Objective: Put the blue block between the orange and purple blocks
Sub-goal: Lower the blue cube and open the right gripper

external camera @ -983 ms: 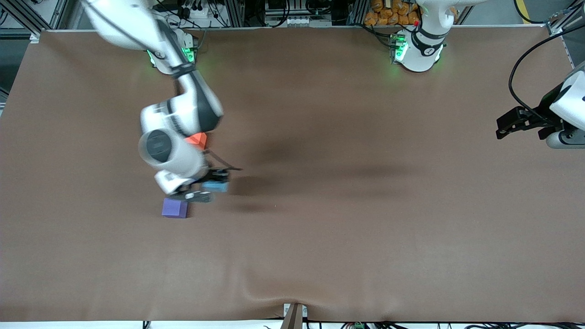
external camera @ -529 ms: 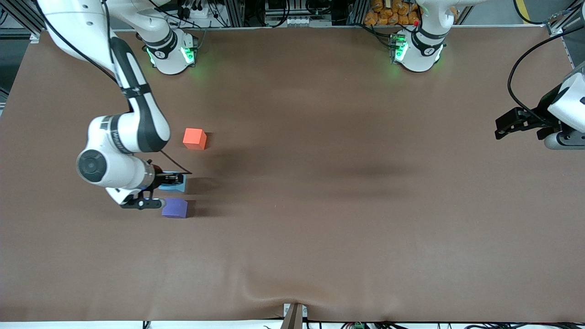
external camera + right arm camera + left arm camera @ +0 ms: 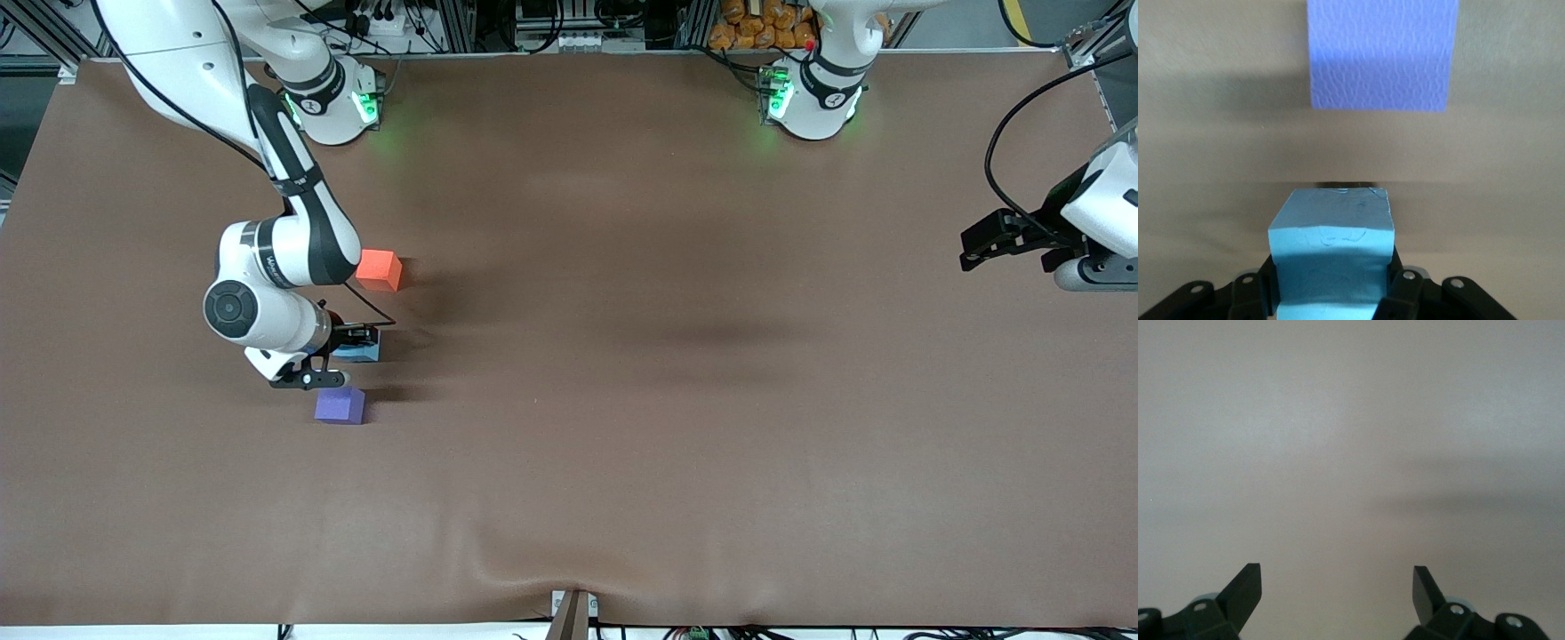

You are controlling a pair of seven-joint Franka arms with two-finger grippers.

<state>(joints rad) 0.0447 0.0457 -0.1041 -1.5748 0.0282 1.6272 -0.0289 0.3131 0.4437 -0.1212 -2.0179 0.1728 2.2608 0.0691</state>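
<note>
My right gripper (image 3: 354, 341) is shut on the light blue block (image 3: 363, 352) and holds it low over the table, in the gap between the orange block (image 3: 379, 269) and the purple block (image 3: 340, 405). I cannot tell whether the blue block touches the table. In the right wrist view the blue block (image 3: 1331, 247) sits between the fingers (image 3: 1401, 293) of the gripper (image 3: 1331, 290), with the purple block (image 3: 1378, 53) just ahead. My left gripper (image 3: 976, 249) waits open and empty at the left arm's end of the table; its wrist view (image 3: 1338, 579) shows bare table.
The brown table cover (image 3: 622, 400) has a raised wrinkle at the edge nearest the front camera (image 3: 533, 560). The arm bases (image 3: 331, 107) (image 3: 813, 102) stand at the table's edge farthest from that camera.
My right arm swung toward its own end of the table with the blue block, uncovering the orange block, then came back a little. The left arm barely moved.
</note>
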